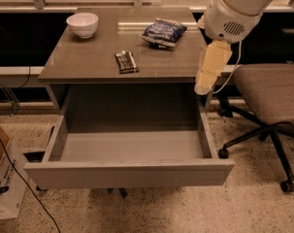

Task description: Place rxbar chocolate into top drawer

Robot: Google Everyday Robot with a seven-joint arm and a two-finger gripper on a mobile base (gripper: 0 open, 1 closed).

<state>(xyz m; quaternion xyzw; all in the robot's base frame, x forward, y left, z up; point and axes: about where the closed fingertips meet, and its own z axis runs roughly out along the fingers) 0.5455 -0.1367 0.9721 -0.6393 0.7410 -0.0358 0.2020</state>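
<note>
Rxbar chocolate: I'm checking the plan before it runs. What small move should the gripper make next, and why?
Probably move the gripper left over the tabletop until it hovers above the rxbar chocolate. The bar lies near the front edge, nothing touching it, while the gripper hangs off the table's right edge. The top drawer is already open, so grasping comes first.

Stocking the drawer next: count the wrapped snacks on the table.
2: the dark bar near the table's front edge, the blue bag behind it. The gripper hangs at the table's edge beside the chair.
</note>
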